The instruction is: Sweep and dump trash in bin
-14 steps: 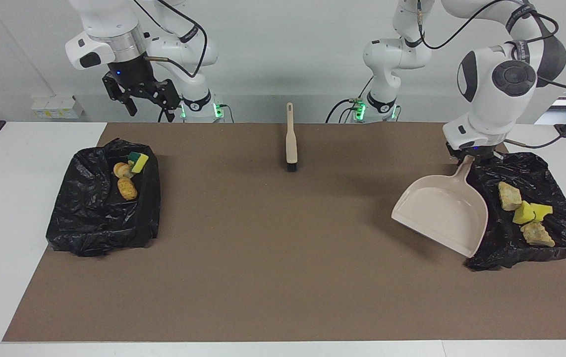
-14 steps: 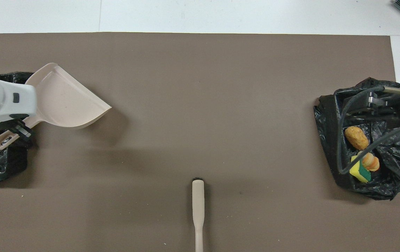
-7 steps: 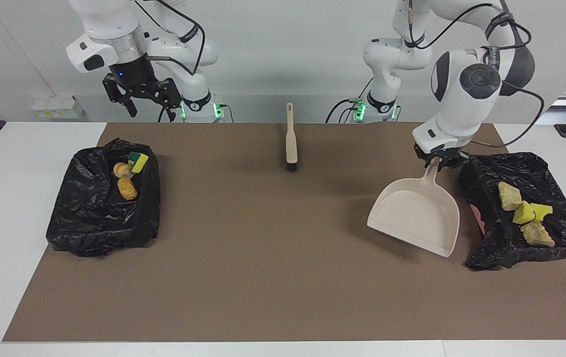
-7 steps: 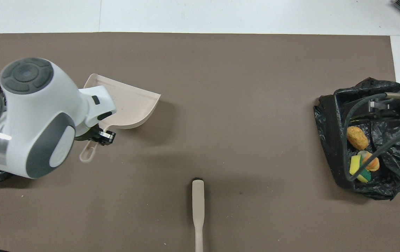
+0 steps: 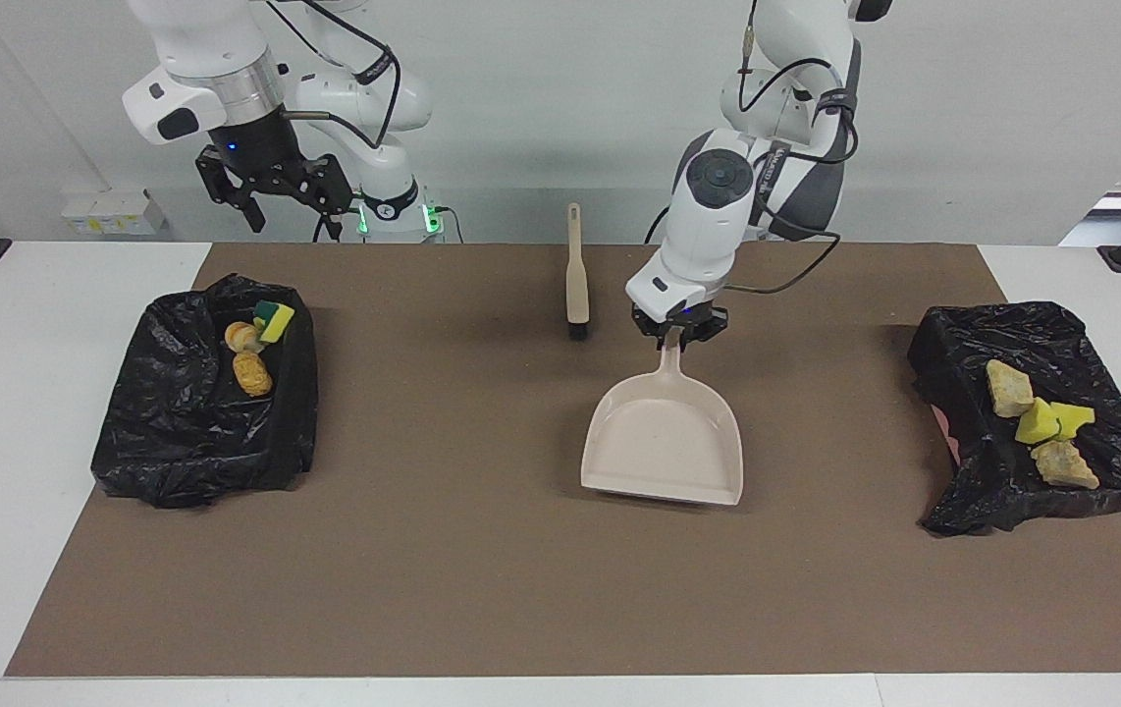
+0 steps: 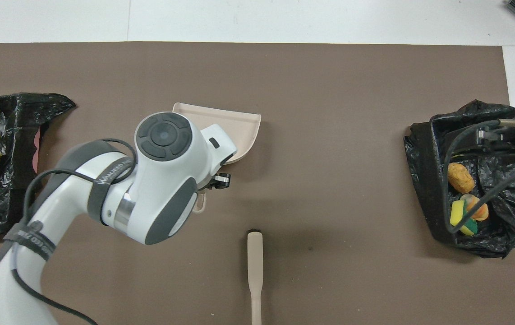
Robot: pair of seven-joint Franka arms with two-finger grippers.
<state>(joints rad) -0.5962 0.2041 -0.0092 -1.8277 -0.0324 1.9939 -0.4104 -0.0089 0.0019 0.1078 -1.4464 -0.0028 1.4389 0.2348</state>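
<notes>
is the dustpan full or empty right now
Empty. The dustpan, held by its handle in the shut left gripper, shows a bare beige tray with no scraps in it.

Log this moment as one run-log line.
left claw: shut on dustpan handle, over mat centre | right claw: open, waiting above bin | trash: in both bins | brush: untouched

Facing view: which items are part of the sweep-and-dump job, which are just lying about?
Job:
- trash and more trash, already in the bags
- dustpan, empty, handle held in the left claw
- brush, lying near the robots
- two black bin bags
- right claw, open, raised, waiting

Lying about:
- brown mat
</notes>
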